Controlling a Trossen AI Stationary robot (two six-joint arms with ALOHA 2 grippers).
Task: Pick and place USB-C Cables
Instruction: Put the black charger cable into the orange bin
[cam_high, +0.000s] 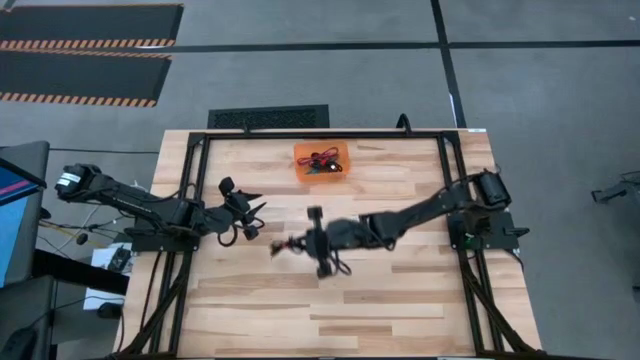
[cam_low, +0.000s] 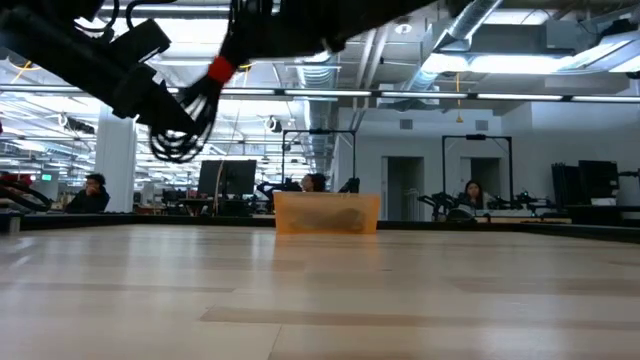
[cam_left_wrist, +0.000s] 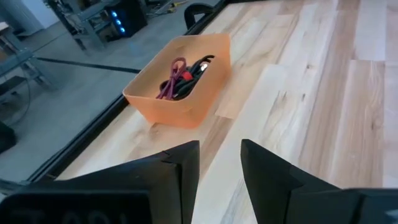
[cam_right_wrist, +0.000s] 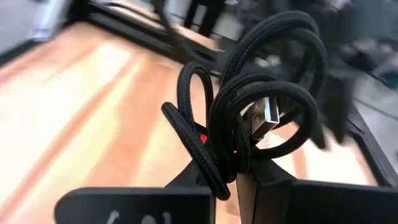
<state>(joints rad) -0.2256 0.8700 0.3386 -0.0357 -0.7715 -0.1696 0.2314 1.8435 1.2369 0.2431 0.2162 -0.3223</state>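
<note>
Your right end effector (cam_right_wrist: 233, 177) grips the black cable (cam_right_wrist: 261, 118) mid-carry (left (cam_left_wrist: 219, 165) waits narrowly parted); next, lay it on the table in front of the orange tray (cam_high: 320, 161)

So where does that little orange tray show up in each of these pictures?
High view: orange tray, top centre of the table.
Low view: centre, at the far table edge.
Left wrist view: upper left, cables inside.
Right wrist view: not in it.
Shared landmark: the light wood table.

grey floor (cam_high: 560, 120), striped mats (cam_high: 85, 75), ceiling lights (cam_low: 300, 93).
</note>
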